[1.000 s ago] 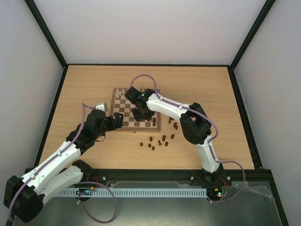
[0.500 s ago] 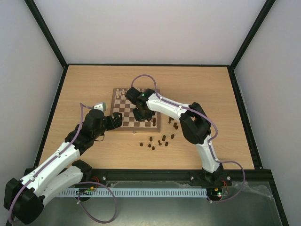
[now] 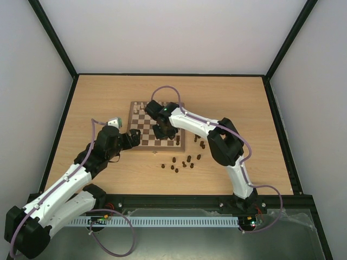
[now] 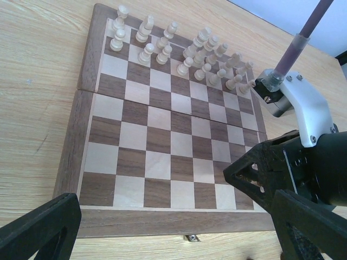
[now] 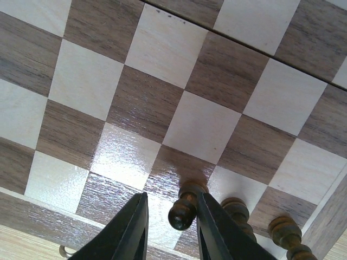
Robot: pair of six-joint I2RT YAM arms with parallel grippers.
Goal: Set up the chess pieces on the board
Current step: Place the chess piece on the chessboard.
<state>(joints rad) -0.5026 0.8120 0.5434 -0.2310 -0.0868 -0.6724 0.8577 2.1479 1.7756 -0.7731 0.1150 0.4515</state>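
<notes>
One dark chess piece (image 5: pixel 183 208) stands on the board (image 5: pixel 200 127) between the loosely parted jaws of my right pincer (image 5: pixel 172 197); my left pincer (image 4: pixel 176 201) gapes wide

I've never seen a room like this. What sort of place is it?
Probably a robot test booth: a left arm and a right arm bolted to a wooden table, plain walls, and a chessboard.
</notes>
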